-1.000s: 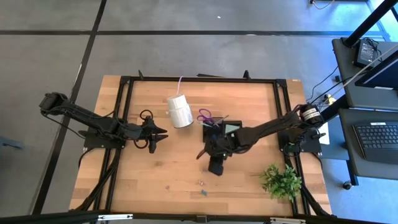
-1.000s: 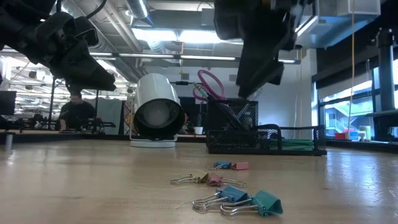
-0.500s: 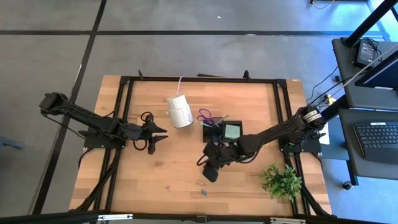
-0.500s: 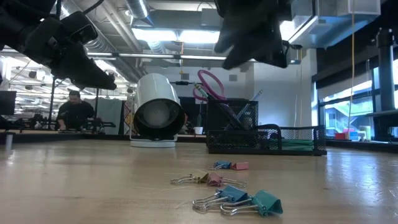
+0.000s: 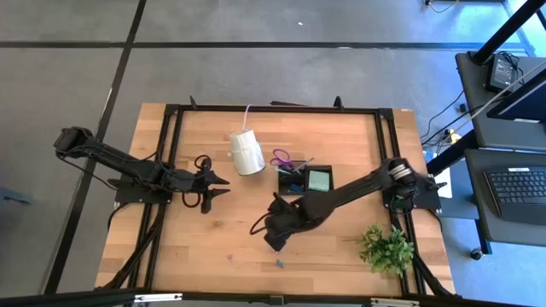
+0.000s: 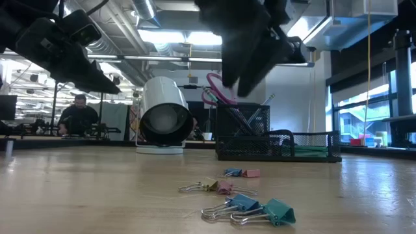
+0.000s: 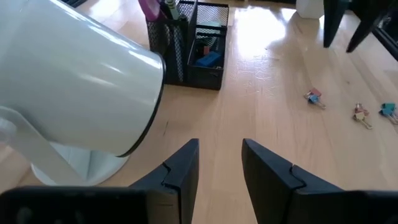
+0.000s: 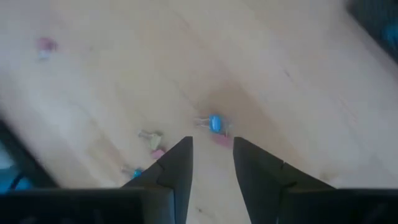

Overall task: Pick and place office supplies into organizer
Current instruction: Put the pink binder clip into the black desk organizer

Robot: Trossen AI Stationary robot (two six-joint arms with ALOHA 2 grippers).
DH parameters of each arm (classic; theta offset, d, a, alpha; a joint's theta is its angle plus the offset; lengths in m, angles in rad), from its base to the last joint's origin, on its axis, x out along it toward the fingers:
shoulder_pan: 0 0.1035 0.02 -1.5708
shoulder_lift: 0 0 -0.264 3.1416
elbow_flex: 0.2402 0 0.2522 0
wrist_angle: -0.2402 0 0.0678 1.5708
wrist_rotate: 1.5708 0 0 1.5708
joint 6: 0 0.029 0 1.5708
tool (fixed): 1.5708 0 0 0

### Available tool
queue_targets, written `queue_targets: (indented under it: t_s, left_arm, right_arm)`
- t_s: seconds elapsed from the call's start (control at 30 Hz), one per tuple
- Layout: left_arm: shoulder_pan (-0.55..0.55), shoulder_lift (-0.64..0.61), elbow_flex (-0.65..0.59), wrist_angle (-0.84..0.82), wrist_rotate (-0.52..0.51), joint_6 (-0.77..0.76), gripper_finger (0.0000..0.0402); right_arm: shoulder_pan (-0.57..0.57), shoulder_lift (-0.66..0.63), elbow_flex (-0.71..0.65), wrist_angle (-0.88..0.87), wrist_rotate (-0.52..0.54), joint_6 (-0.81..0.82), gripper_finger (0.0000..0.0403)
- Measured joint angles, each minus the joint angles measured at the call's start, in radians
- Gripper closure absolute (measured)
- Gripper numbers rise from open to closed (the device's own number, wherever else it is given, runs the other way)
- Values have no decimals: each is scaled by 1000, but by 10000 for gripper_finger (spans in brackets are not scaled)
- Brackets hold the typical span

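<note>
Several small binder clips (image 6: 260,209) lie loose on the wooden table near its front edge; a blue one (image 8: 216,123) shows just ahead of my right gripper's fingertips. My right gripper (image 8: 211,152) hangs above them, pointing steeply down, open and empty (image 5: 275,241). The organizer (image 5: 305,179) is a black mesh tray at mid-table. It holds purple-handled scissors (image 5: 282,159), pens and a mint-green pad (image 5: 318,180). My left gripper (image 7: 221,155) waits open and empty at the left (image 5: 217,183), beside the white lamp.
A white lamp stands on its base, left of the organizer and close to my left gripper. A green leafy plant (image 5: 386,247) stands at the near right corner. Bare wood lies between the clips and the organizer.
My right gripper has swung away from the organizer toward the table's left and near edge, rolling its wrist. It now hangs over the loose clips with the gap between its fingers unchanged. My left gripper has rolled a little in place.
</note>
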Motion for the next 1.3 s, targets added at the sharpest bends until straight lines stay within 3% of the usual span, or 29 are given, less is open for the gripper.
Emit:
queue_targets:
  t_s: [0.1, 0.3, 1.0, 1.1, 1.3]
  left_arm:
    - [0, 0, 0, 0, 7, 0, 286]
    - [0, 0, 0, -17, 48, 0, 286]
    - [0, 0, 0, -16, 49, -9, 286]
    - [0, 0, 0, -16, 49, -9, 286]
    - [0, 0, 0, -16, 49, -9, 286]
  right_arm:
    - [0, 60, 68, -90, -12, 94, 283]
    - [2, 133, 94, -57, -137, 141, 283]
    - [7, 167, 91, -63, -78, 154, 282]
    - [7, 167, 91, -63, -78, 146, 269]
    - [7, 167, 90, -69, -78, 155, 204]
